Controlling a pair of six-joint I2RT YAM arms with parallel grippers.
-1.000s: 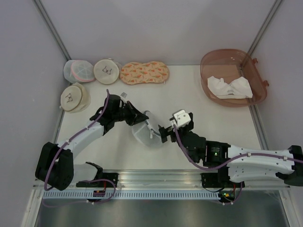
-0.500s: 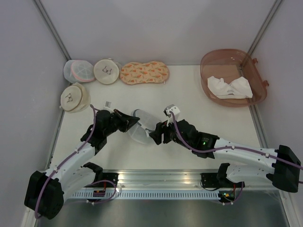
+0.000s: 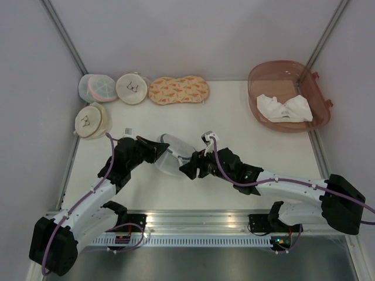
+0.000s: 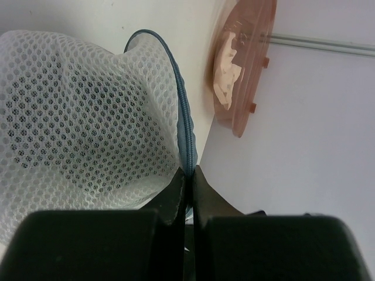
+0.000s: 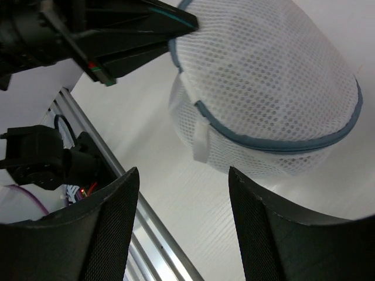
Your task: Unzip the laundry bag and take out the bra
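Observation:
The laundry bag (image 3: pixel 173 157), a domed white mesh pouch with a blue-grey zipper rim (image 5: pixel 281 143), is held up over mid-table between both arms. My left gripper (image 3: pixel 163 153) is shut on the rim at the bag's left side; in the left wrist view the jaws (image 4: pixel 188 174) pinch the zipper band, with the mesh (image 4: pixel 76 117) to their left. My right gripper (image 3: pixel 187 168) is open at the bag's near right edge, apart from it. In the right wrist view its jaws (image 5: pixel 183 175) frame bare table below the bag (image 5: pixel 269 76) and a white tab (image 5: pixel 202 143). The bra is hidden.
Along the back left lie a pink-trimmed mesh pouch (image 3: pixel 97 88), two cream pouches (image 3: pixel 131 88) (image 3: pixel 92 120) and a carrot-print pouch (image 3: pixel 179 90). A translucent brown tub (image 3: pixel 275 64) holding white cloth (image 3: pixel 284 108) stands back right. A metal rail (image 3: pixel 193 219) runs along the near edge.
The right gripper has narrowed its jaws and slid left toward the bag's near edge. The left arm has swung outward, still clamped on the rim, and the bag has shifted slightly left.

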